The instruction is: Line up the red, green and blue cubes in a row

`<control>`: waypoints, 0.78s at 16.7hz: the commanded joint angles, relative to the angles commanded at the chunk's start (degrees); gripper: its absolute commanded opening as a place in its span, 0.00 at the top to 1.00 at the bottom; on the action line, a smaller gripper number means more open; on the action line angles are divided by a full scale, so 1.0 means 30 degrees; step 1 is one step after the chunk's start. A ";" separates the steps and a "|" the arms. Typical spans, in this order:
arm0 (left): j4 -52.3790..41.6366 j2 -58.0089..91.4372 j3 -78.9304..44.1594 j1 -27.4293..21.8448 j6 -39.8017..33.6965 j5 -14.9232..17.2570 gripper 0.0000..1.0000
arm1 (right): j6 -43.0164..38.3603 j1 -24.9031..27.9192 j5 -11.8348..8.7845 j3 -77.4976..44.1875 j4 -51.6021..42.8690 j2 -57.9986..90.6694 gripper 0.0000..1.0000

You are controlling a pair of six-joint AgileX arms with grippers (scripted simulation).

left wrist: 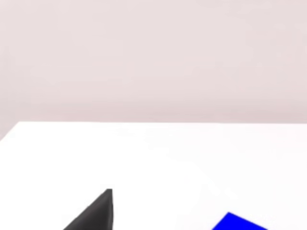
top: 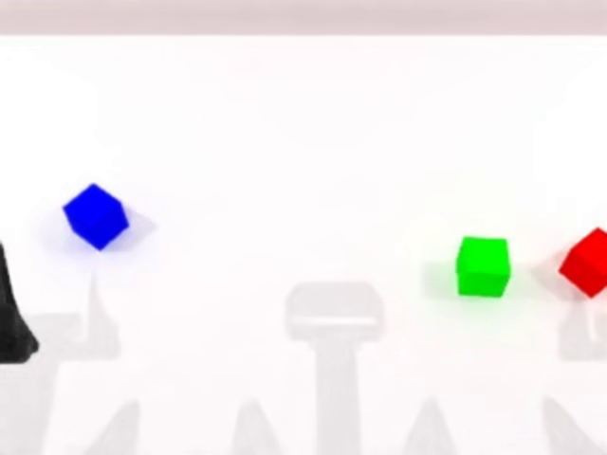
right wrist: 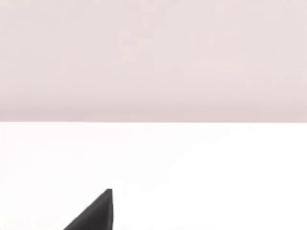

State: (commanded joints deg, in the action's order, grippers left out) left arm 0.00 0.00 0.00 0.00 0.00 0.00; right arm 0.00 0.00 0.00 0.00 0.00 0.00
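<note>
**Both arms low at the edges, three cubes spread across the desk**

You can see the left end effector (top: 13,313) only as a dark tapered shape at the lower left edge of the top view, and one black fingertip (left wrist: 98,213) shows at the bottom of the left wrist view. You cannot tell whether it is wide or narrow; nothing sits in it. The right end effector does not appear in the top view at all; its own wrist view shows only a single black fingertip (right wrist: 98,213) low in the frame over bare white surface, so its spread cannot be told either.

Moving outward from the left end effector, you find the blue cube (top: 96,216) in the left middle of the top view, turned corner-on, near that end effector but apart from it. A corner of the same cube shows at the lower right of the left wrist view (left wrist: 238,222).

Far across the white desk (top: 303,152), well apart from the blue one, the green cube (top: 483,266) sits right of centre, squared to the frame. The red cube (top: 588,263) lies just beside it at the right edge, turned and partly cut off by the frame, with a gap between the two.

No containers are in view; every cube rests directly on the desk.
</note>
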 joint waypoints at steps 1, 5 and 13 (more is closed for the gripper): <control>0.0000 0.0000 0.0000 0.0000 0.0000 0.0000 0.00 | 0.0000 0.0000 0.0000 0.0000 0.0000 0.0000 0.00; 0.0000 0.0000 0.0000 0.0000 0.0000 0.0000 0.00 | 0.0450 0.0120 -0.0053 -0.1165 -0.0867 0.1180 0.00; 0.0000 0.0000 0.0000 0.0000 0.0000 0.0000 0.00 | 0.4022 0.0625 -0.0021 -1.0384 -0.7722 1.3031 0.00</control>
State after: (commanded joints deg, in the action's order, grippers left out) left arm 0.00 0.00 0.00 0.00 0.00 0.00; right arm 12.07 1.88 -0.06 -31.15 -23.17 39.09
